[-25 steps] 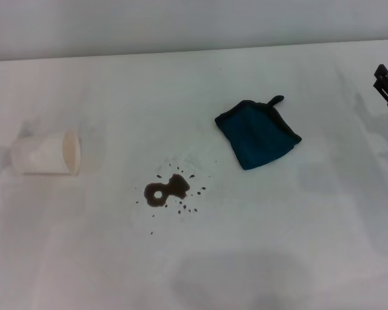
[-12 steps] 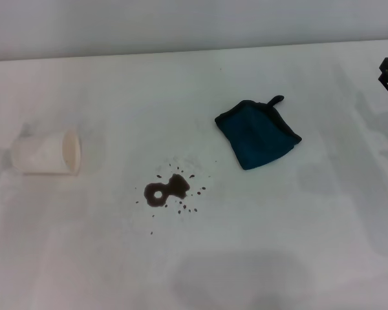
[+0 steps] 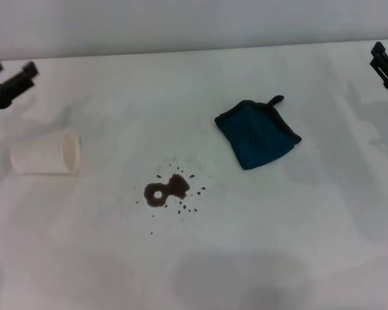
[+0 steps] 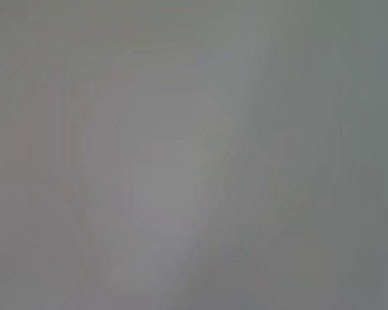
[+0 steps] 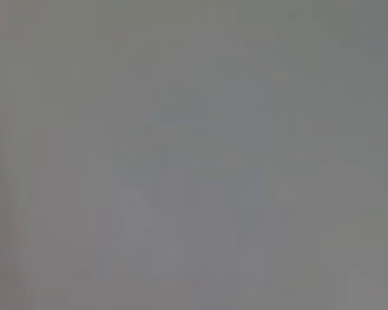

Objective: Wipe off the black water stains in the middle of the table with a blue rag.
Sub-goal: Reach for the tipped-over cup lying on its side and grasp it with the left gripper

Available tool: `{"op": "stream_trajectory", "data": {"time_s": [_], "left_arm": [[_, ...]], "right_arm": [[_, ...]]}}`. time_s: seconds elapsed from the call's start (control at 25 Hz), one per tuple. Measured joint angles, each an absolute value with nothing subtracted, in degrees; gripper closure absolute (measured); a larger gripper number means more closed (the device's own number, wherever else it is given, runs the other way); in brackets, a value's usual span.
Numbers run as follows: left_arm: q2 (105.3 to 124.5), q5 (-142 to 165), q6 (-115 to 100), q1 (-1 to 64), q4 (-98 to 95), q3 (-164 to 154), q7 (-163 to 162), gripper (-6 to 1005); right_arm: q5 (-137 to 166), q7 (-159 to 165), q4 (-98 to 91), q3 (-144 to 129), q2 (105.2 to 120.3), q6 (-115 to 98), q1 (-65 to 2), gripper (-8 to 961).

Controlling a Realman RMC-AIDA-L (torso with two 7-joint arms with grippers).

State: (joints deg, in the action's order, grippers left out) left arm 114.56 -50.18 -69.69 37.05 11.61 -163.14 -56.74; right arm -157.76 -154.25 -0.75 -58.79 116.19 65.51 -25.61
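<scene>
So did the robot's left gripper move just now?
Yes. The left gripper has come in from the table's left edge and now sits above and behind the tipped paper cup, which lies where it was.

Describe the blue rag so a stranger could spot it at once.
On the white table, look right of the black water stains at its middle. The blue rag lies there: dark teal, folded, black-edged, with a small loop, unlike the tipped white paper cup at far left.

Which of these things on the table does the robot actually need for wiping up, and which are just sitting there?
Needed: rag, stains, table, right claw at the right edge, left claw at the left edge.

Just lying about: cup, tipped on its side.
</scene>
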Motion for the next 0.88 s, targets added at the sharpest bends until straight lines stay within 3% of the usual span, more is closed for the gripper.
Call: {"op": "stream_trajectory", "data": {"time_s": [0.04, 0.16, 0.48, 0.72, 0.88], "left_arm": [[113.27, -43.23, -70.40, 39.17, 14.22, -163.14, -62.71, 122], [111.95, -36.46, -73.50, 41.17, 18.67, -163.14, -71.10, 122], [110.25, -24.85, -93.22, 43.77, 42.13, -163.15, -79.31, 122], [105.51, -12.93, -106.70, 48.81, 52.75, -163.27, -72.79, 122], [104.93, -2.73, -111.35, 55.36, 58.29, -163.36, -67.52, 123]], "right_arm": [[-157.72, -154.25, -0.75, -58.87, 116.19, 65.37, -26.03, 128], [-157.48, -154.24, -0.75, -59.16, 116.20, 65.38, -26.54, 128], [-157.33, -154.25, -0.79, -59.33, 116.20, 65.32, -26.80, 128], [-157.31, -154.22, -0.79, -59.33, 116.19, 65.56, -27.27, 128], [-157.31, -154.17, -0.81, -59.33, 116.20, 65.76, -27.73, 128]]}}
